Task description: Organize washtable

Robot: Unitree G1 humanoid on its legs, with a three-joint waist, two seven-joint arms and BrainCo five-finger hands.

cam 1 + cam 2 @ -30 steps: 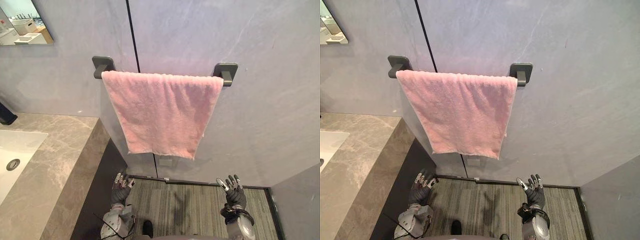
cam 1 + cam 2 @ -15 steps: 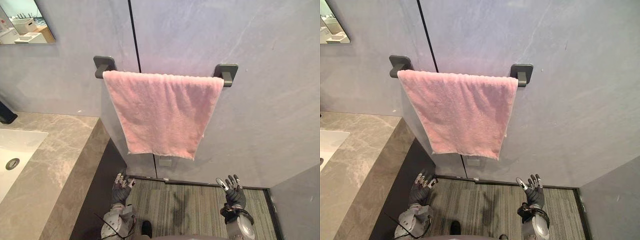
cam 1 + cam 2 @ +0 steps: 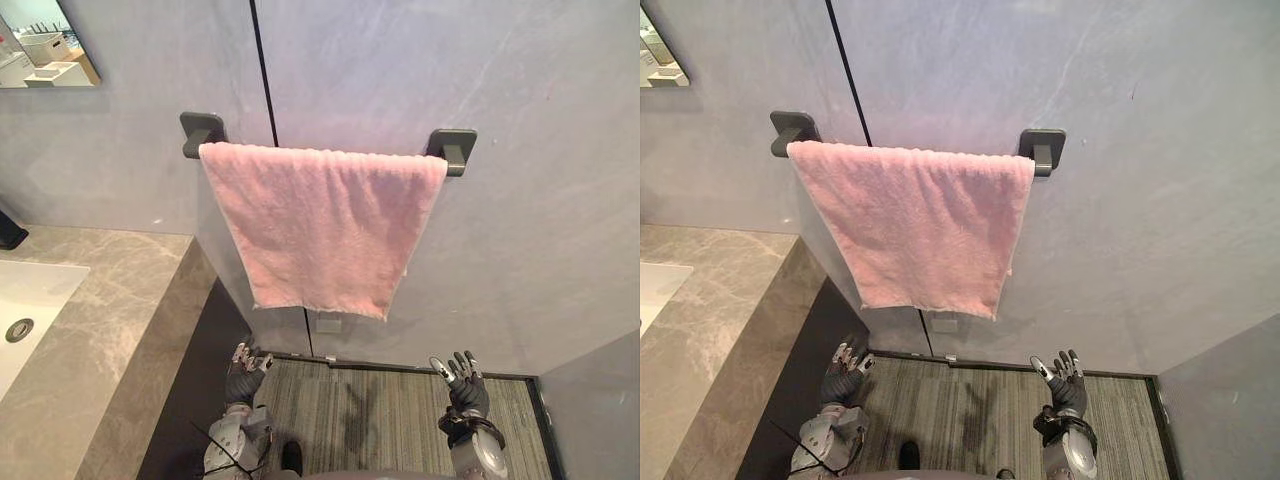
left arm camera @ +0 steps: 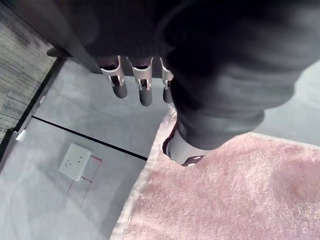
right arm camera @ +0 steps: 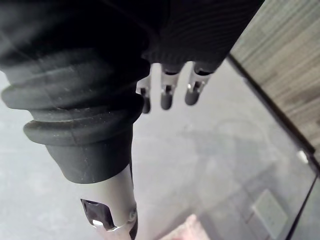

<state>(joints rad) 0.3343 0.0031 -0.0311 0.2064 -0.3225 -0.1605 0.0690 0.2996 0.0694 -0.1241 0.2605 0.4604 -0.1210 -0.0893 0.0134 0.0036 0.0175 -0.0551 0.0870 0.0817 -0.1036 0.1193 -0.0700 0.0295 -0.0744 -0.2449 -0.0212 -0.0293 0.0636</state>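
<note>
Only the view has drifted slightly; the pink towel (image 3: 320,225) hangs spread over its rail (image 3: 452,148), mid-frame, seemingly done. Below, the left hand (image 3: 243,375) and right hand (image 3: 462,385) hover at the bottom edge, fingers apart, empty. At lower left the washtable (image 3: 110,330) is plainly visible and may need work.

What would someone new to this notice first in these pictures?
The pink towel stands out first, draped between two dark brackets on the grey wall. Below it, the left hand and the right hand are open, fingers straight, touching nothing. At the left lies a marble counter with a white sink.
</note>
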